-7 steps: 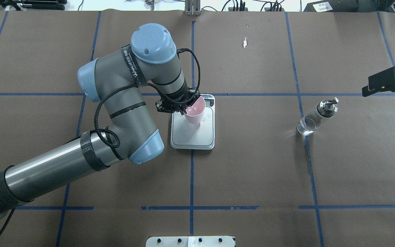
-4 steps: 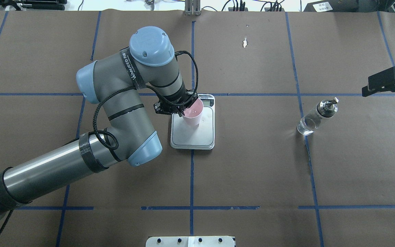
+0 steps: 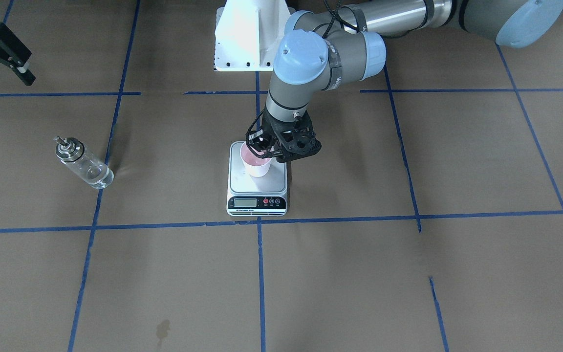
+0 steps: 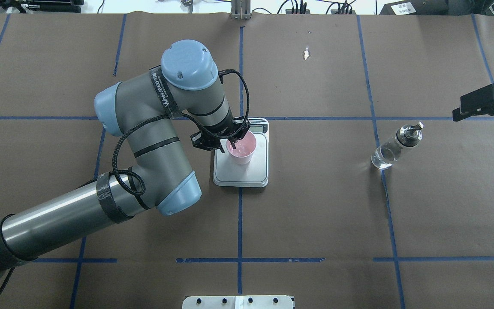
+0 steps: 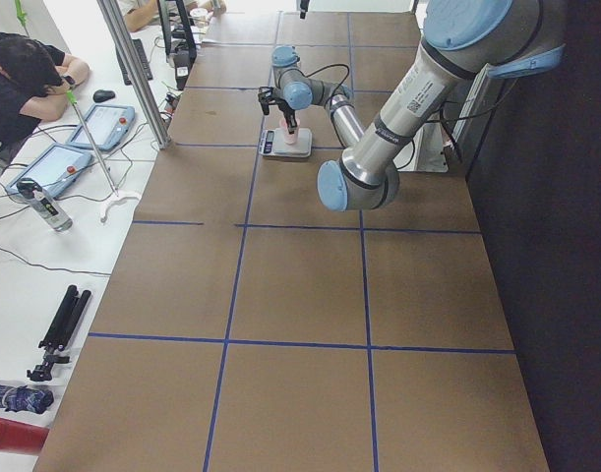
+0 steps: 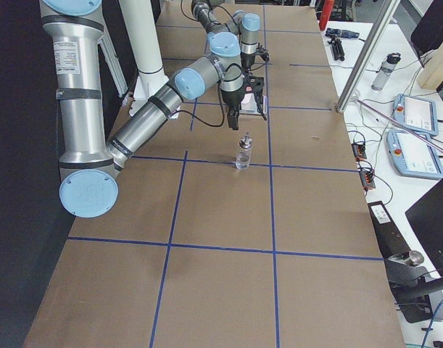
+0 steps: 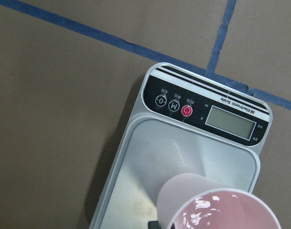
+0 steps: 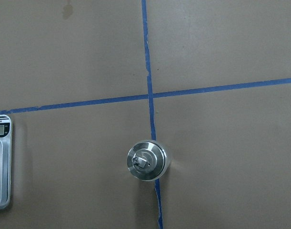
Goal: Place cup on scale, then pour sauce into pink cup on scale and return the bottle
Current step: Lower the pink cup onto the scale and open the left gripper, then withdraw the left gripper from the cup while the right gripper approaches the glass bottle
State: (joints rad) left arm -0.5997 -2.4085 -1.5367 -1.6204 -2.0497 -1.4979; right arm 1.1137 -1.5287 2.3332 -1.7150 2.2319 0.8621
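Left gripper [image 4: 228, 145] is letting go of rim of pink cup [image 4: 242, 151], one finger inside, one outside. Cup sits directly under it, over platform of digital kitchen scale [image 4: 240, 175]; contact with platform unclear. Right gripper [image 4: 478, 116] has fingers spread, holds nothing. Glass bottle [image 4: 390, 150] stands upright near it, on scale side, apart.

Overhead and front-facing cameras look down from opposite sides, both covering the scale [image 4: 240, 174].

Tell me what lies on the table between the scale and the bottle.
Nothing stands between the scale and the bottle: only bare brown paper and one blue tape line by the bottle, plain in the overhead view.
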